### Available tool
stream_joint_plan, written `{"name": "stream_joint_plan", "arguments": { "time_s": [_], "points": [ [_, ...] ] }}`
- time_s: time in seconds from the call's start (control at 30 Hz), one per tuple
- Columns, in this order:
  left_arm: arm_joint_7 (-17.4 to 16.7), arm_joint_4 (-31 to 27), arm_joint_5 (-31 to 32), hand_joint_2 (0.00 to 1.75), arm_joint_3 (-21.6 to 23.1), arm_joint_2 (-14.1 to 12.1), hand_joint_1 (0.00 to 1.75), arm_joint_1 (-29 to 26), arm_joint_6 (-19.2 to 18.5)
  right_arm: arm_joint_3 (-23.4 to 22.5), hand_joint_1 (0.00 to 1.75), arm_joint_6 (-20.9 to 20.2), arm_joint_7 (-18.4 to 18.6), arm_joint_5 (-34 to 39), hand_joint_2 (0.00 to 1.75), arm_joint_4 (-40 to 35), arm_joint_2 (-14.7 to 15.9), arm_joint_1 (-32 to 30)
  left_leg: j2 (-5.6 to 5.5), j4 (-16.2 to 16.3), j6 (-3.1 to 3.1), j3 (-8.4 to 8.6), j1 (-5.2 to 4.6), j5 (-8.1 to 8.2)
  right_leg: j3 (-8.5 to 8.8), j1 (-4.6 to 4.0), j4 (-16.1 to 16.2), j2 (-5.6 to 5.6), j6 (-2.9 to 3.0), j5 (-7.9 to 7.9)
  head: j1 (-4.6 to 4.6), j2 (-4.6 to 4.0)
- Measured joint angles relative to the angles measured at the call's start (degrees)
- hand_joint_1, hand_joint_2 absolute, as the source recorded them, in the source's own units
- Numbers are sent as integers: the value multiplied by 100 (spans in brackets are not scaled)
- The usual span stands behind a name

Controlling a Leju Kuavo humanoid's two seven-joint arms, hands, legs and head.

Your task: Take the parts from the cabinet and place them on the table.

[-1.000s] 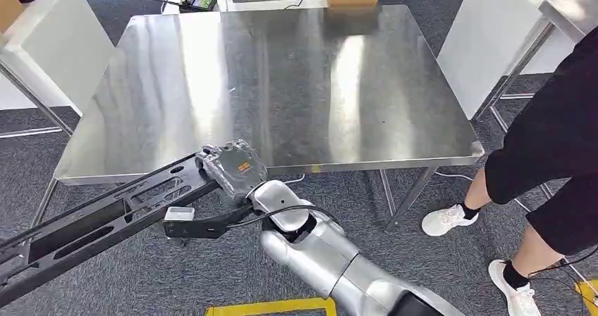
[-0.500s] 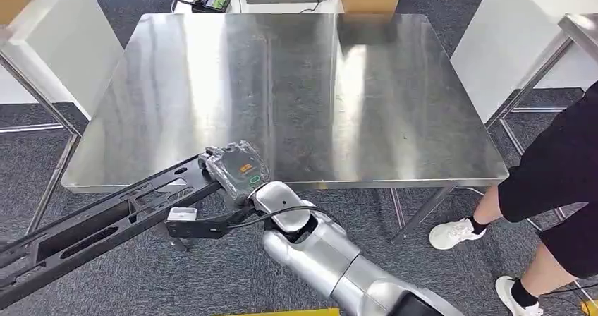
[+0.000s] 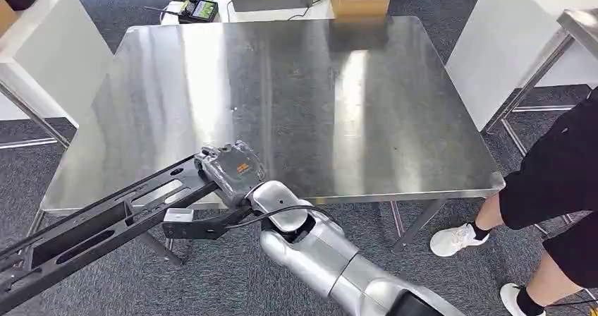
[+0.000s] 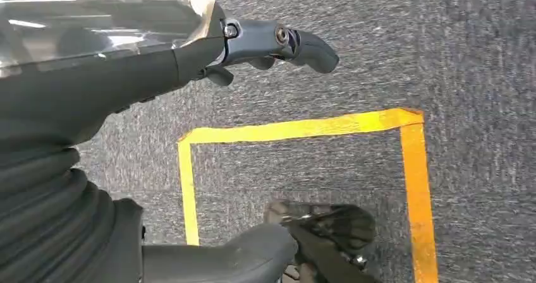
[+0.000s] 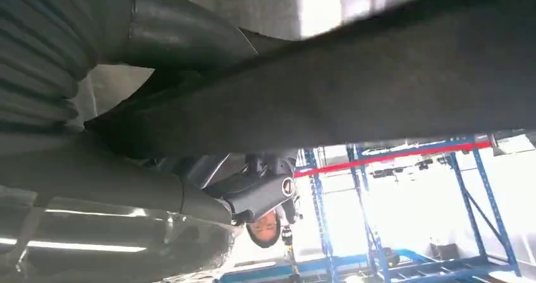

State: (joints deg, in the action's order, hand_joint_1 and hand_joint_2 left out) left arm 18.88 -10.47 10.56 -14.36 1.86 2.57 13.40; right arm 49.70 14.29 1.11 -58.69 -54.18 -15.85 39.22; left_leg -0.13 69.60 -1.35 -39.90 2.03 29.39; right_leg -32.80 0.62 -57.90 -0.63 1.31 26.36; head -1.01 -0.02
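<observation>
- Our right hand (image 3: 231,166) is wrapped around one end of a long black metal frame part (image 3: 99,226), fingers curled over its upper edge; in the right wrist view the dark beam (image 5: 354,87) runs straight across the picture with the thumb (image 5: 158,198) closed under it.
- The part's long axis runs from our right hand, at the near edge of the steel desk (image 3: 282,97), away and down toward our lower left, out past the desk's near-left corner. The held end sits just over the desk's rim; the rest hangs over the carpet.
- Our left hand (image 4: 189,62) hangs by our side over the grey carpet and a yellow tape square (image 4: 303,131). Its fingers are apart and it holds nothing, so the right hand alone carries the part.
- We judge that the coming move turns on this: the desk's bare surface lies ahead and to the right of the held end, while most of the part trails off to the left, so it has to travel forward and swing inward before it can rest flat.
- A person in black clothes and white shoes (image 3: 557,182) stands by the desk's right side, well apart from the part.
</observation>
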Motion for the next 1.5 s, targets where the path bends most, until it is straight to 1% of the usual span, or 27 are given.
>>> {"name": "stream_joint_plan", "arguments": {
  "time_s": [0.07, 0.1, 0.13, 0.2, 0.27, 0.33, 0.37, 0.4, 0.43, 0.47, 0.53, 0.57, 0.6, 0.73, 0.77, 0.8, 0.9, 0.93, 0.97, 1.0, 1.07, 1.1, 1.13, 1.17, 1.2, 1.3, 1.5],
  "points": [
    [0, 2, 0, 175, 0, -7, 0, -1, 0, 2, 175, -2, 0, -2, 175, 2, -5, 1, 26, -915, 11, 324, 24, -548, 84, -11, -2, -6, -61, 83, -2, 0],
    [0, 7, 0, 175, 0, -7, 0, 4, 0, 4, 175, -2, 0, -2, 175, 7, -15, 10, 23, -1006, 24, 405, -28, -452, 83, -88, -26, -11, -105, 114, -9, 0],
    [-2, 6, 0, 175, 0, -7, 0, 24, 0, 4, 175, -2, 0, 0, 175, 7, -15, 8, 17, -1014, 94, 389, -31, -425, 75, -72, -12, -15, -134, 121, 11, 0],
    [0, 7, 0, 175, 0, -7, 0, 14, 0, 4, 175, -2, 0, -2, 175, 7, -20, 7, -1, -1031, 167, 387, -75, -398, 89, -61, 33, -5, -185, 133, 15, 0],
    [0, 4, 0, 175, 0, -2, 0, 11, 0, 4, 175, -2, 2, -6, 175, 0, -24, 16, 6, -1118, 257, 474, -33, -413, 59, -71, -55, 18, -249, 209, 26, 0],
    [26, 4, 44, 175, 0, -4, 0, 20, -105, -4, 175, -250, 518, -573, 175, 158, 27, 254, 17, -1125, 349, 514, -45, -370, -338, -61, -810, 21, -200, 479, 57, 0],
    [46, 4, 66, 175, 0, -15, 0, 37, -186, -31, 175, -310, 1067, -1058, 175, 621, 37, 587, 12, -1124, 360, 522, -59, -362, -650, -59, -1325, 24, -179, 626, 52, 0],
    [52, 4, 94, 175, 0, -24, 0, 49, -232, -123, 175, -291, 1598, -1387, 175, 1112, 28, 899, -10, -1122, 374, 522, -66, -355, -911, -49, -1738, 24, -186, 716, 48, 0],
    [55, 2, 101, 175, 2, -28, 0, 63, -258, -263, 175, -273, 1933, -1557, 175, 1464, 48, 1147, -56, -1122, 380, 538, -72, -349, -1053, -46, -1928, 23, -210, 698, 59, 0],
    [52, 2, 105, 175, 0, -28, 0, 53, -271, -422, 175, -258, 2130, -1637, 175, 1782, 125, 1359, -101, -1122, 383, 572, -73, -330, -1049, -45, -1807, 22, -256, 571, 66, 0],
    [42, 2, 118, 175, 0, -28, 0, -7, -273, -647, 175, -256, 2284, -1771, 175, 2256, 214, 1672, -122, -1121, 342, 669, -77, -269, -671, -48, -804, 28, -341, 67, 112, 0],
    [33, 2, 131, 175, 0, -28, 0, -22, -273, -717, 175, -253, 2365, -1832, 175, 2379, 216, 1760, -95, -1120, 320, 703, -78, -238, -474, -56, -291, 57, -347, -166, 111, 0],
    [24, 4, 138, 175, 0, -28, 0, -13, -271, -776, 175, -249, 2420, -1889, 175, 2490, 225, 1817, -70, -1109, 285, 697, -127, -201, -337, -82, -37, 75, -303, -261, 109, 0],
    [-2, 2, 155, 175, 0, -28, 0, 37, -271, -1016, 175, -238, 2520, -2030, 175, 2714, 306, 1873, -55, -1152, 172, 772, -97, -120, -308, -84, -6, 54, -180, -213, 107, 0],
    [-20, -4, 164, 175, 0, -37, 0, 35, -271, -1079, 175, -245, 2588, -2111, 175, 2749, 317, 1884, -31, -1095, 143, 714, -69, -65, -247, 4, 39, 47, -134, -221, 103, 0],
    [-24, -4, 177, 175, 0, -24, 0, 33, -273, -1148, 175, -249, 2632, -2168, 175, 2780, 341, 1914, -3, -870, 121, 634, -83, 25, -209, -8, 41, 32, -81, -187, 74, 0],
    [-52, -4, 245, 175, 0, -33, 0, 35, -282, -1347, 175, -306, 2656, -2372, 175, 2857, 418, 1931, -4, 393, 70, -109, -71, 433, -115, -35, 39, 30, 32, -106, 70, 0],
    [-55, -4, 269, 175, 0, -39, 0, 32, -293, -1423, 175, -315, 2660, -2437, 175, 2892, 455, 1910, -2, 629, 66, -315, -69, 418, -75, -45, 38, 29, 36, -71, 66, 0],
    [-55, -4, 275, 175, 0, -42, 0, 28, -304, -1476, 175, -321, 2664, -2472, 175, 2916, 481, 1893, -2, 586, 72, -381, -68, 270, -28, -49, 38, 25, 23, -31, 74, 0],
    [-55, -4, 284, 175, 0, -46, 0, 26, -319, -1548, 175, -328, 2664, -2514, 175, 2951, 531, 1891, -2, 299, 84, -321, -69, 4, 25, -52, 36, 20, 15, 11, 68, 0],
    [-37, -4, 306, 175, 0, -68, 0, 29, -326, -1618, 175, -330, 2671, -2564, 175, 2981, 564, 1912, -2, -665, 137, 44, -71, -635, 144, -56, 37, -5, -9, 89, 68, 0],
    [-24, -4, 319, 175, 0, -83, 0, 35, -326, -1653, 175, -332, 2671, -2586, 175, 2990, 568, 1922, -10, -927, 188, 194, -89, -668, 185, -57, 52, -11, -28, 123, 70, 0],
    [-13, -2, 321, 175, 0, -94, 0, 34, -334, -1683, 175, -352, 2669, -2612, 175, 3007, 581, 1949, -7, -990, 212, 279, -137, -644, 172, -122, 40, -25, -56, 138, 83, 0],
    [-4, -4, 321, 175, -2, -96, 0, 59, -352, -1703, 175, -365, 2658, -2636, 175, 3012, 586, 1954, 3, -1104, 247, 334, -138, -567, 154, -108, 43, -25, -81, 150, 59, 0],
    [-9, -4, 321, 175, -4, -101, 0, 64, -387, -1729, 175, -380, 2649, -2656, 175, 3023, 599, 1948, -6, -1120, 229, 331, -127, -583, 156, -139, 3, -25, -80, 159, 78, 0],
    [-11, -2, 319, 175, -11, -107, 0, 62, -418, -1799, 175, -396, 2645, -2671, 175, 3049, 594, 1950, -17, -1118, 235, 320, -173, -577, 156, -111, 35, -17, -83, 161, 81, 0],
    [-11, -2, 319, 175, -35, -109, 0, 78, -431, -1838, 175, -400, 2643, -2677, 175, 3071, 592, 1969, -17, -1120, 275, 329, -181, -542, 159, -100, 83, -14, -105, 174, 85, 0]
  ]
}}
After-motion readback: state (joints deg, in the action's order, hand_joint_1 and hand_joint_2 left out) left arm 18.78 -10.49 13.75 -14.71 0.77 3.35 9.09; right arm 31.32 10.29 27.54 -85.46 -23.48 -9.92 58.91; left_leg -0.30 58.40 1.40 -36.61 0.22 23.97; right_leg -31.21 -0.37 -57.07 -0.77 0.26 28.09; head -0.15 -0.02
